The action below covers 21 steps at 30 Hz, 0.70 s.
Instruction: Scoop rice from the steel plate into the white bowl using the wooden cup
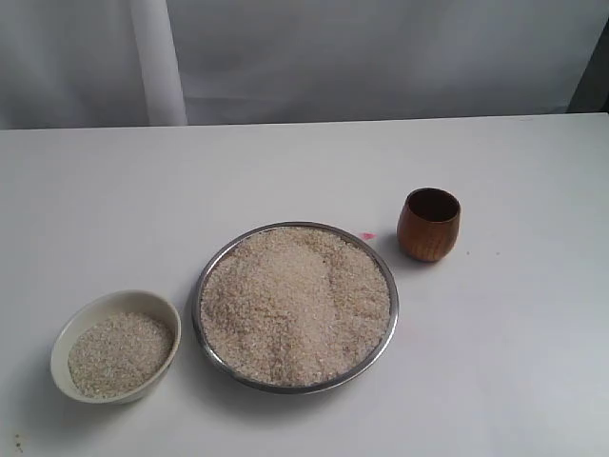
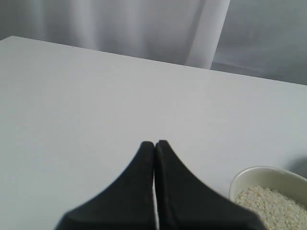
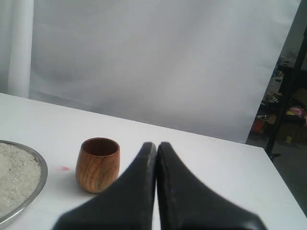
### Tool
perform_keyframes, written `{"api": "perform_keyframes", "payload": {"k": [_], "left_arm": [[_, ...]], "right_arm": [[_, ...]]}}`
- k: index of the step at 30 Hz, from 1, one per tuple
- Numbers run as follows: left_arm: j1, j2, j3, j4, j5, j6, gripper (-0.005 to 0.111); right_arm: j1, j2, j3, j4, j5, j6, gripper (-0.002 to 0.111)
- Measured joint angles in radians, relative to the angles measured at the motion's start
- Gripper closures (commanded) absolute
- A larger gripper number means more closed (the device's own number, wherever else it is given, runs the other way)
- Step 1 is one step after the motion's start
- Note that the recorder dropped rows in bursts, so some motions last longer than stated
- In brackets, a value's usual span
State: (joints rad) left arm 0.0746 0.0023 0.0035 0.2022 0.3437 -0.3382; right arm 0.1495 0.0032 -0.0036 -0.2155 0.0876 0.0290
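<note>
— How do the two pincers stand?

— The left pincer (image 2: 154, 143) is clenched, its black fingers pressed together tip to tip and holding nothing. The right pincer (image 3: 157, 144) is clenched the same way, and it also grips nothing.

— What is nearest the right one?

— The small, rounded, reddish-brown wooden cup (image 3: 97, 165). It stands upright on the flat white bench (image 1: 514, 362), mouth up, with a dark inside. In the right wrist view it is near the fingertips but apart from them.

— And beyond the cup?

— A small pink mark (image 1: 368, 236) lies on the bench between the cup and the wide, shallow, shiny steel plate (image 1: 197, 307). The plate sits around the middle of the bench, near the cup but not touching it. The pale beige uncooked rice (image 1: 295, 305) is heaped across it almost to the rim.

— Where is the bowl?

— The small, round, cream-white bowl (image 1: 65, 333) is on the left of the plate in the exterior view. It sits a little nearer the front edge, just beside the plate with a narrow gap between them. It holds a shallower layer of the same grains. In the left wrist view its rim shows close to the left pincer, not touching it.

— Behind it all?

— A white curtain (image 1: 381, 57) hangs past the far edge of the bench.
</note>
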Motion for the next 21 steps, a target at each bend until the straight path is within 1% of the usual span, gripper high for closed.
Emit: {"api": "perform_keyframes", "payload": {"k": [8, 10, 12, 16, 21], "left_arm": [[0.000, 0.000, 0.000, 0.000, 0.000, 0.000, 0.107], [0.000, 0.000, 0.000, 0.000, 0.000, 0.000, 0.107], [0.000, 0.000, 0.000, 0.000, 0.000, 0.000, 0.107], [0.000, 0.000, 0.000, 0.000, 0.000, 0.000, 0.107], [0.000, 0.000, 0.000, 0.000, 0.000, 0.000, 0.107]], "right_arm": [[0.000, 0.000, 0.000, 0.000, 0.000, 0.000, 0.108], [0.000, 0.000, 0.000, -0.046, -0.018, -0.002, 0.108], [0.000, 0.000, 0.000, -0.086, -0.140, -0.002, 0.108], [0.000, 0.000, 0.000, -0.096, -0.331, -0.003, 0.108], [0.000, 0.000, 0.000, -0.096, -0.473, -0.003, 0.108]]}}
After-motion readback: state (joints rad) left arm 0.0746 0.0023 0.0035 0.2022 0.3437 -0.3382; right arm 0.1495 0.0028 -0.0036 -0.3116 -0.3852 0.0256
